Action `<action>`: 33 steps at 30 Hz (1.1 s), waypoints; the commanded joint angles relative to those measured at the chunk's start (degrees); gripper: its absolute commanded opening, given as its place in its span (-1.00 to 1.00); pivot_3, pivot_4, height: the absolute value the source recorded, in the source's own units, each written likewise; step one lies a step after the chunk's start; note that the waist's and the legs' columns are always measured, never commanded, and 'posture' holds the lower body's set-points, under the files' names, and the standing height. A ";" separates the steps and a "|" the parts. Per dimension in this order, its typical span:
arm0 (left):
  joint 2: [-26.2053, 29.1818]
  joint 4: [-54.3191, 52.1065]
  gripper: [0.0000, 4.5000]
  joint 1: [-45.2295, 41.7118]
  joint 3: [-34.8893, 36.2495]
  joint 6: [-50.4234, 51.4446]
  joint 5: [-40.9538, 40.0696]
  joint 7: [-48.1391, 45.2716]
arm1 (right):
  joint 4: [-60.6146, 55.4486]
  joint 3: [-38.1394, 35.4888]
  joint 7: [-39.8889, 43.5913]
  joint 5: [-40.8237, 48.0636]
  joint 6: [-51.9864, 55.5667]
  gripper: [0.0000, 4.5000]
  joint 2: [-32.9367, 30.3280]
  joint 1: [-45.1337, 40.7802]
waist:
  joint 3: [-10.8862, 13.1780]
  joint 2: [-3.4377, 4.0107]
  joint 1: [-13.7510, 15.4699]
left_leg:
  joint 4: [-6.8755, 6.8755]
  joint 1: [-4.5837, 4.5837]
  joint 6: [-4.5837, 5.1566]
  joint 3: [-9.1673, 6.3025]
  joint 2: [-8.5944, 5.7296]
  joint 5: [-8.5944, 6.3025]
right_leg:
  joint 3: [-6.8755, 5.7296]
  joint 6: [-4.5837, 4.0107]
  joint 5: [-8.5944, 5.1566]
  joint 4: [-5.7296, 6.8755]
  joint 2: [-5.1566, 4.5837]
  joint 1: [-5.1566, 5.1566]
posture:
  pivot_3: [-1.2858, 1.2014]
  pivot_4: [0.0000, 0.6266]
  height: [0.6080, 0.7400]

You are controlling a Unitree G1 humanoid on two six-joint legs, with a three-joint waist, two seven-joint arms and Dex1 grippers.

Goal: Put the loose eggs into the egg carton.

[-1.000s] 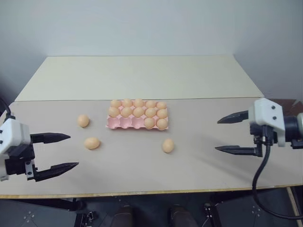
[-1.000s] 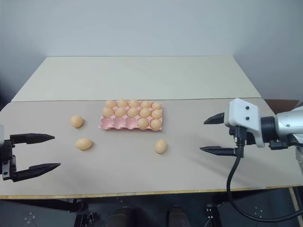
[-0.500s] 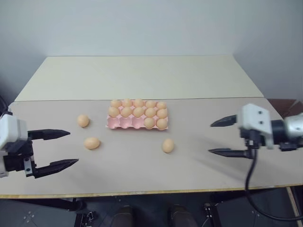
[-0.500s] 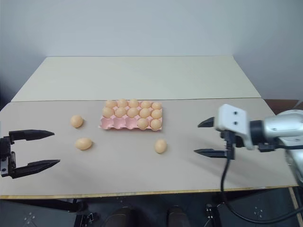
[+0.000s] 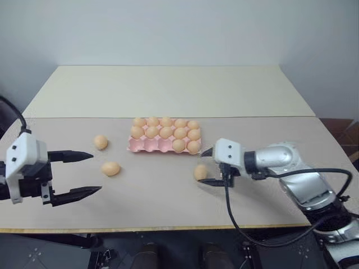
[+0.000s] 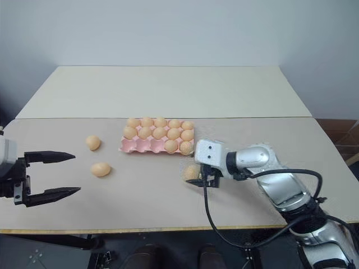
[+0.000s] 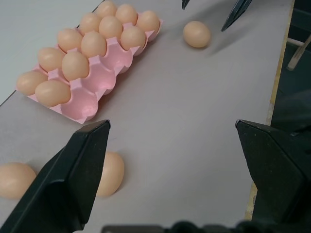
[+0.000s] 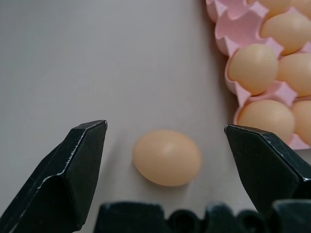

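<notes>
The pink egg carton [image 5: 142,147] lies mid-table with several eggs in it and three bare cups along its near left side. Three loose eggs lie on the table. One loose egg [image 5: 200,172] sits near the carton's front right corner, and my right gripper [image 5: 205,167] stands open low around it, a finger on each side; the right wrist view shows this egg [image 8: 167,157] between the fingers, untouched. Two more loose eggs [image 5: 100,142] [image 5: 111,168] lie left of the carton. My left gripper [image 5: 96,172] is open, empty, just short of the nearer one [image 7: 111,174].
A second tabletop [image 5: 168,89] adjoins behind the carton. The table's front edge [image 5: 168,228] runs close below both grippers. A black cable [image 5: 229,213] hangs from my right wrist over that edge.
My right gripper has swept left and down from the table's right side to straddle the egg by the carton. The left gripper has stayed about where it was, still open.
</notes>
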 commanded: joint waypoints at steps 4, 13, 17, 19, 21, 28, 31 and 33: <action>0.46 -0.32 1.00 -0.06 0.82 -0.99 0.55 0.00 | 4.30 3.37 -1.54 -5.34 -3.46 0.99 2.49 -0.92 | 0.00 0.00 -0.01 | 0.00 0.00 0.00 0.00 0.00 0.00 | 0.00 0.00 0.00 0.01 0.00 0.00 | 0.03 -0.52 1.00; -0.42 -1.05 1.00 1.72 1.74 -1.11 1.36 0.00 | 8.69 3.47 -1.66 -8.03 -5.54 0.61 4.94 -0.86 | 0.00 0.00 -0.02 | 0.00 0.00 0.00 0.00 0.00 0.00 | 0.00 0.00 0.00 0.02 0.01 0.00 | 0.03 -0.52 1.00; -0.26 -1.31 1.00 2.28 2.13 -0.93 1.62 -0.05 | 8.23 2.96 -2.00 -8.87 -6.13 0.19 5.04 -0.36 | 0.00 0.00 -0.02 | 0.00 0.02 0.00 0.00 0.00 0.00 | 0.00 0.00 0.00 0.04 0.01 0.00 | 0.03 -0.52 1.00; -0.32 -1.40 1.00 2.38 2.39 -0.75 1.31 -0.03 | 7.47 2.46 -1.87 -8.65 -5.75 0.19 5.08 -0.37 | 0.00 0.00 -0.02 | 0.00 0.02 0.00 0.00 0.01 0.00 | 0.00 0.00 0.00 0.04 0.01 0.00 | 0.03 -0.52 1.00; -0.41 -1.37 1.00 2.56 2.83 -0.53 1.11 -0.02 | 6.26 2.13 -1.58 -8.62 -5.57 0.19 4.92 -0.73 | 0.00 0.00 -0.02 | 0.00 0.01 0.00 0.00 0.00 0.00 | 0.00 0.00 0.00 0.03 0.01 0.00 | 0.03 -0.52 1.00; -0.25 -0.55 1.00 8.33 5.87 -0.50 4.25 -1.92 | 5.19 0.68 -5.54 -8.21 -4.20 0.19 11.73 -8.14 | 0.00 0.01 -1.06 | -0.02 0.06 0.00 0.00 0.06 0.00 | 0.03 -0.01 0.00 0.09 0.06 -0.02 | 0.03 -0.52 1.00; -0.60 -0.91 1.00 10.95 6.70 -1.02 5.58 -2.85 | 10.88 1.81 -10.11 -10.32 -6.41 0.19 17.37 -12.37 | -0.01 -0.01 -1.31 | -0.03 0.06 0.00 -0.05 0.06 0.00 | -0.02 -0.01 0.00 0.09 0.07 -0.02 | 0.03 -0.52 1.00; -0.79 -1.40 1.00 11.54 6.95 -0.98 5.70 -2.93 | 15.96 3.04 -13.20 -12.78 -9.36 0.19 20.50 -14.67 | -0.01 -0.01 -1.37 | -0.03 0.04 -0.01 -0.03 0.04 0.01 | -0.02 -0.01 0.00 0.08 0.03 -0.02 | 0.03 -0.52 1.00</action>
